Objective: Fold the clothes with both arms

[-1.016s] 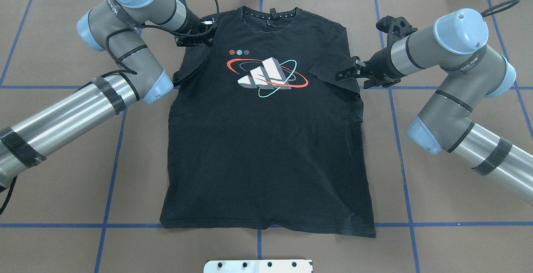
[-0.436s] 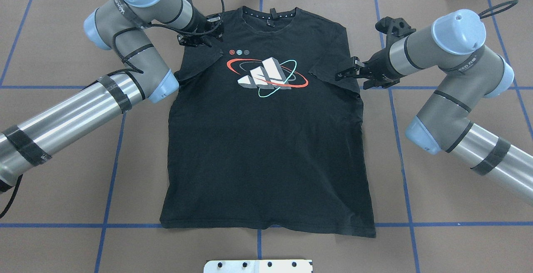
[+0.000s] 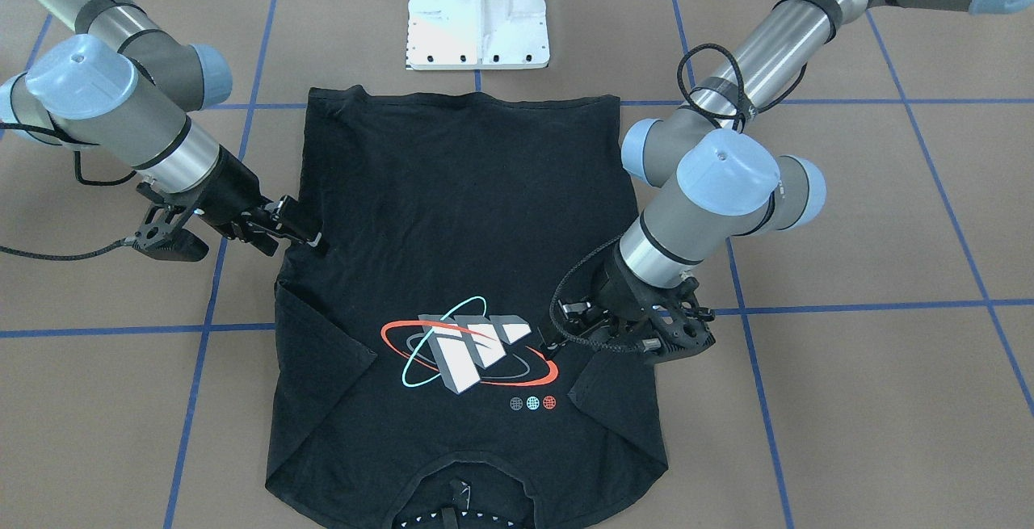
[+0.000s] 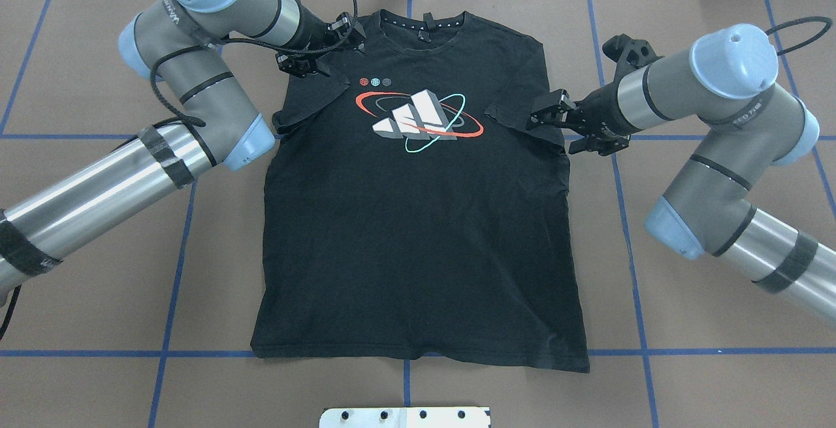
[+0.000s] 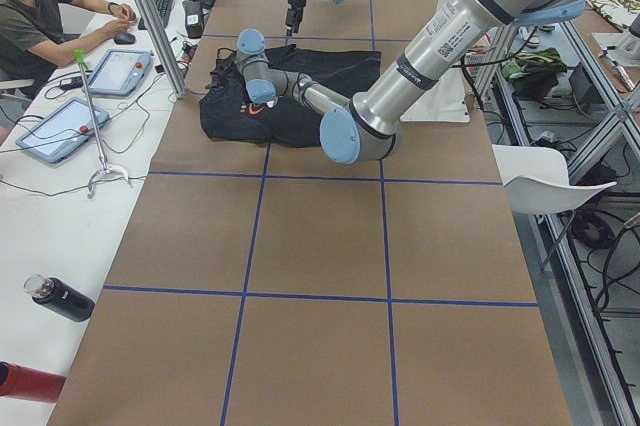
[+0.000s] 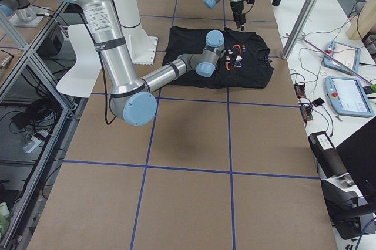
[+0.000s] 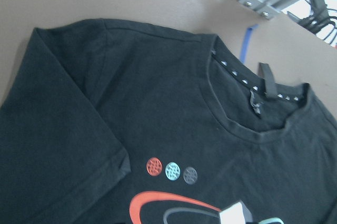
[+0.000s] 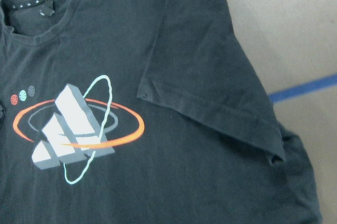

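On table [image 4: 705, 362]: black T-shirt [image 4: 418, 238] flat at centre, print up, both sleeves folded inward; long axis runs away from robot, collar at far end. Over shoulder beside collar, left gripper [image 4: 351, 31], fingers apart, holding nothing. Over folded sleeve, right gripper [image 4: 545, 109], fingers likewise apart, empty.

A robotics lab. A long bench [image 5: 320, 246] is covered in brown board and marked into squares with blue tape [image 5: 300, 295]. The grey industrial left arm [image 5: 420, 46] and right arm [image 6: 106, 33] are mounted around a white bolted pedestal [image 3: 478, 12]. Aluminium frame posts [image 5: 148, 16] edge the bench. A white side desk [image 5: 40, 236] carries control tablets [image 5: 58, 129] with red stop buttons, a mouse [image 5: 124, 38] and loose cables, and a person [image 5: 35, 16] is seated at it. More wiring [image 6: 35, 115] lies tangled under the frame.
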